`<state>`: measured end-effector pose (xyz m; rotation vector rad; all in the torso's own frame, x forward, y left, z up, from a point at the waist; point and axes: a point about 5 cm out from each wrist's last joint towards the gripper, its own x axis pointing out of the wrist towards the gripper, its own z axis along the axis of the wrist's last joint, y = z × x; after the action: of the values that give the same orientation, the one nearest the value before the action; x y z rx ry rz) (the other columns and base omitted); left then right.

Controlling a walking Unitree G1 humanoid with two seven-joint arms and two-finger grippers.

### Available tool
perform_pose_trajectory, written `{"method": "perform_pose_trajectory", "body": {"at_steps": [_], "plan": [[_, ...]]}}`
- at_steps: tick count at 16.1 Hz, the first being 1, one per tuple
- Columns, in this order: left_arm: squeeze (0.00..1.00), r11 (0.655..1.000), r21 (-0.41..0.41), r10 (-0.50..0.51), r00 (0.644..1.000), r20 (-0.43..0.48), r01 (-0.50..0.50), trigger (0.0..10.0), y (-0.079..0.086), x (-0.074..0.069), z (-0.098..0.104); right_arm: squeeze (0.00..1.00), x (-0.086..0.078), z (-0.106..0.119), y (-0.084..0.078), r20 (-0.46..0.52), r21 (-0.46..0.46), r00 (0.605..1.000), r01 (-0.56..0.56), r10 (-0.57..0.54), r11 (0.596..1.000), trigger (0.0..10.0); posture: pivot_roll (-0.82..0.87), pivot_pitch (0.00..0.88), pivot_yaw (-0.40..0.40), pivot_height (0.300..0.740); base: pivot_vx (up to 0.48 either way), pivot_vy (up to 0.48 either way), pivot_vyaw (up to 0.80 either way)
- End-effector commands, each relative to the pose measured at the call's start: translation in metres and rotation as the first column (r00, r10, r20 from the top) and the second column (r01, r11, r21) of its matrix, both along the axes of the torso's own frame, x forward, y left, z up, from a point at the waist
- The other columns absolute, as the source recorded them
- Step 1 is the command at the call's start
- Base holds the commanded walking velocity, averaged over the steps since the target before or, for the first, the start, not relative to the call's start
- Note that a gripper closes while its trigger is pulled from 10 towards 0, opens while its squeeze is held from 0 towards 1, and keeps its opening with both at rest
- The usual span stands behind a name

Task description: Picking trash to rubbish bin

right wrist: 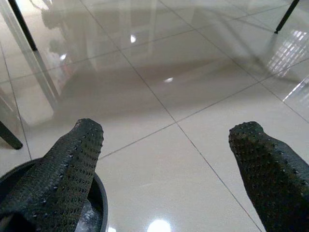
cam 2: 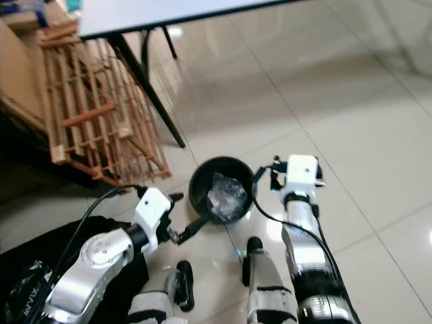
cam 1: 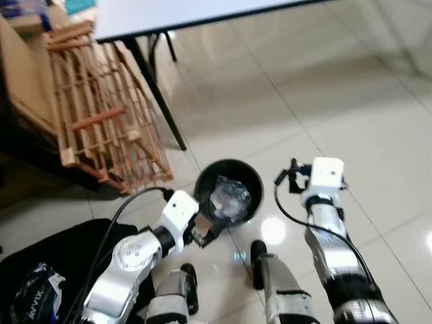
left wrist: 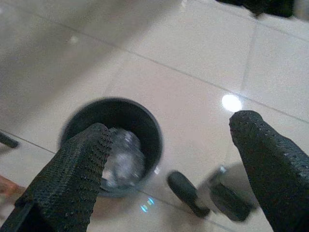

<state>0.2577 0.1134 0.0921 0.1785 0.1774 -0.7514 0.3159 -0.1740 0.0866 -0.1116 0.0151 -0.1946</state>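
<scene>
A round black rubbish bin (cam 1: 230, 164) stands on the tiled floor just in front of me. Crumpled clear plastic trash (cam 1: 229, 198) lies inside it. My left gripper (cam 1: 206, 235) hovers at the bin's near left rim, open and holding nothing. In the left wrist view the bin (left wrist: 150, 126) and the trash (left wrist: 120, 159) lie between and below the spread fingers (left wrist: 82, 164). My right gripper (cam 1: 288, 177) is beside the bin's right rim, also open and holding nothing. The right wrist view catches an arc of the bin's rim (right wrist: 102, 205) by one finger (right wrist: 72, 159).
A white-topped table (cam 1: 175, 13) with a black leg (cam 1: 160, 98) stands ahead on the left. A wooden slatted rack (cam 1: 101, 115) leans beside it against cardboard. A black bag (cam 1: 67, 253) holding a plastic packet (cam 1: 34, 291) lies at my near left. Glossy tiles stretch to the right.
</scene>
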Motion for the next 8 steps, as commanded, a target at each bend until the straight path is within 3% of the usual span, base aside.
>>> {"method": "perform_pose_trajectory", "body": {"at_steps": [1, 6, 8], "plan": [[0.00, 0.999, 0.008, 0.033, 0.999, -0.002, -0.033, 10.0, 0.005, 0.002, -0.004, 0.00, -0.007, -0.005, -0.004, -0.026, 0.011, 1.000, 0.018, -0.017, 1.000, 10.0, 0.00, 0.230, 0.104, 0.740, 0.000, 0.000, 0.00], [0.00, 0.999, -0.031, 0.043, 0.997, 0.063, -0.041, 10.0, -0.010, 0.018, 0.007, 0.00, -0.020, 0.003, -0.024, -0.009, -0.025, 0.999, 0.054, -0.054, 0.998, 10.0, -0.02, 0.178, 0.101, 0.740, 0.000, 0.000, 0.00], [0.00, 0.993, -0.045, 0.116, 0.986, 0.119, -0.112, 10.0, -0.010, 0.026, 0.011, 0.00, -0.024, 0.013, -0.030, 0.015, -0.023, 0.997, 0.071, -0.071, 0.997, 10.0, -0.04, 0.153, 0.097, 0.740, 0.000, 0.000, 0.00]]}}
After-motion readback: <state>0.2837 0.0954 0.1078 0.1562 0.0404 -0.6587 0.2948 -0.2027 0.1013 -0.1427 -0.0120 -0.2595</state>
